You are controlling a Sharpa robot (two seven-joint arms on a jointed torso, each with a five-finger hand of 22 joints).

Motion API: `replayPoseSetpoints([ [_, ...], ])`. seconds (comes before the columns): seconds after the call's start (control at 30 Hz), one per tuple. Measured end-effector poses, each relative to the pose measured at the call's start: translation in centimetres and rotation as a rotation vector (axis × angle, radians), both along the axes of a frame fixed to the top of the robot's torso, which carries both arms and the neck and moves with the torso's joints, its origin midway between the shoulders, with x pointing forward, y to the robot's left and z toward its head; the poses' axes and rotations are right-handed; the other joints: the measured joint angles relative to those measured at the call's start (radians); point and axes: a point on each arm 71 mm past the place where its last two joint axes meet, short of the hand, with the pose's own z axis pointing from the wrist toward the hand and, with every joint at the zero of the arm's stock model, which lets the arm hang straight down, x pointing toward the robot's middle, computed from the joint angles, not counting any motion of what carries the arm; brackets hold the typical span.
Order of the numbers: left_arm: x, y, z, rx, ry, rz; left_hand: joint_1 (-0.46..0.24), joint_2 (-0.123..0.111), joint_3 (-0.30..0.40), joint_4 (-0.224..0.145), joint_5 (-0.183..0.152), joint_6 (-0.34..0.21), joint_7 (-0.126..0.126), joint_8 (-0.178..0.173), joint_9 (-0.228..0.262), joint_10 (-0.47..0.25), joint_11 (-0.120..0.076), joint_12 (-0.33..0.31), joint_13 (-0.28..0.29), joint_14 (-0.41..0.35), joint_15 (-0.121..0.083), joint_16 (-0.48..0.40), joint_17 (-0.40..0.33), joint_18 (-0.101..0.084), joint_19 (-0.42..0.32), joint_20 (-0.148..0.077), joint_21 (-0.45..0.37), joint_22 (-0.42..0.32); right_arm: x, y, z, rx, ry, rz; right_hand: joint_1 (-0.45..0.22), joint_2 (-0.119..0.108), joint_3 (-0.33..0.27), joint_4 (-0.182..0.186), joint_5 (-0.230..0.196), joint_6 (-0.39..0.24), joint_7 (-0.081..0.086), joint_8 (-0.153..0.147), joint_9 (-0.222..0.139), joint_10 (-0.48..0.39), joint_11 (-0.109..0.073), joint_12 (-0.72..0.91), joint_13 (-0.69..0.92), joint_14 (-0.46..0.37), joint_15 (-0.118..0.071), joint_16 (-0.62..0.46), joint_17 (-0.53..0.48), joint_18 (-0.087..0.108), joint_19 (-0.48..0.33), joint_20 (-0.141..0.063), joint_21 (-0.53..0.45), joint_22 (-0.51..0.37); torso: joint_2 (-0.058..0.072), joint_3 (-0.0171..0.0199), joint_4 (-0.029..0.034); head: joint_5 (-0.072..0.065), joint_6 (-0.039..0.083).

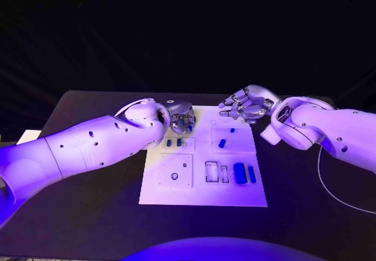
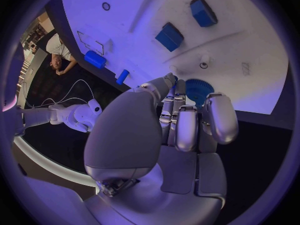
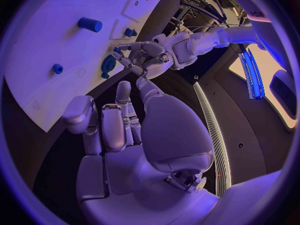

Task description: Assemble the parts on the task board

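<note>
The white task board (image 1: 202,190) lies mid-table. My left hand (image 1: 182,117) is over its far left corner, fingers curled down; in the left wrist view its fingertips (image 2: 178,92) close on a blue toothed disc (image 2: 200,89), partly hidden behind them. The same disc (image 3: 107,65) shows at that hand (image 3: 147,57) in the right wrist view. My right hand (image 1: 246,107) hovers off the board's far right corner, fingers loosely bent, holding nothing. Small blue parts (image 1: 174,142) stand near the left hand, another blue peg (image 1: 223,143) mid-board, and two long blue pieces (image 1: 244,173) at the right.
The board has a square plate with a hole (image 1: 175,175) and rectangular slots (image 1: 212,171) near its front. A thin white cable (image 1: 321,176) runs over the black table (image 1: 94,217) at the right.
</note>
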Motion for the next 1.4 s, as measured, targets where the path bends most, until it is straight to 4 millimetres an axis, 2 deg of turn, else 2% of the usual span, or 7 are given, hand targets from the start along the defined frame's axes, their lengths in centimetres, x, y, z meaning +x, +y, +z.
replayPoseSetpoints([
  [0.23,-0.1,2.2,0.9,-0.036,0.008,0.037,-0.009,0.001,0.002,-0.002,0.0,0.0,0.0,0.0,-0.002,0.001,0.001,-0.004,0.0,0.0,0.0,0.0,-0.001,0.0,0.0,0.0,0.0,0.001,0.0,-0.2,0.0,-0.001,0.0,-0.003,0.0,0.0,0.0,0.0,0.0,0.0,0.0,0.0,0.0,0.0,0.0,0.0,0.0,0.0,0.0,0.0,0.0,0.0,0.0,0.0,0.0,0.0,-0.002,0.0003,0.0043,0.0,0.003],
  [0.57,0.2,3.9,0.3,-0.029,0.055,0.081,-0.014,-0.004,0.003,-0.003,0.0,0.0,0.0,-0.005,-0.002,0.001,0.001,-0.012,0.0,0.0,0.0,0.0,0.0,0.0,0.0,0.0,0.0,0.002,0.0,-0.2,-0.1,0.0,0.001,-0.004,0.0,0.0,0.0,0.0,0.0,0.0,0.0,0.0,0.0,0.0,0.0,0.0,0.0,0.0,0.0,0.0,0.0,0.0,0.0,0.0,0.0,0.0,-0.003,-0.0009,0.0125,-0.002,0.002],
  [0.73,0.3,4.1,0.0,-0.02,0.074,0.09,-0.014,-0.004,0.003,-0.003,0.0,0.0,0.0,-0.005,-0.002,0.001,0.001,-0.012,0.0,0.0,0.0,0.0,0.001,0.0,0.0,0.0,0.0,0.002,0.0,-0.2,-0.1,-0.001,0.002,-0.004,0.0,0.0,0.0,0.0,0.0,0.0,0.0,0.0,0.0,0.0,0.0,0.0,0.0,0.0,0.0,0.0,0.0,0.0,0.0,0.0,0.0,0.0,-0.003,-0.0009,0.0122,0.001,0.002],
  [1.4,0.3,3.7,-0.7,-0.001,0.107,0.084,-0.016,-0.002,0.003,-0.003,0.0,-0.001,0.0,-0.006,-0.004,0.001,0.001,-0.012,0.0,0.0,0.0,0.0,0.001,0.0,0.0,0.0,0.0,0.003,0.0,-0.1,-0.2,0.0,0.004,-0.002,0.0,0.0,0.0,0.0,0.0,0.0,0.0,0.0,0.0,0.0,0.0,0.0,0.0,0.0,0.0,0.0,-0.001,0.0,0.0,0.0,0.0,-0.001,-0.002,0.0001,0.0118,0.0,-0.002],
])
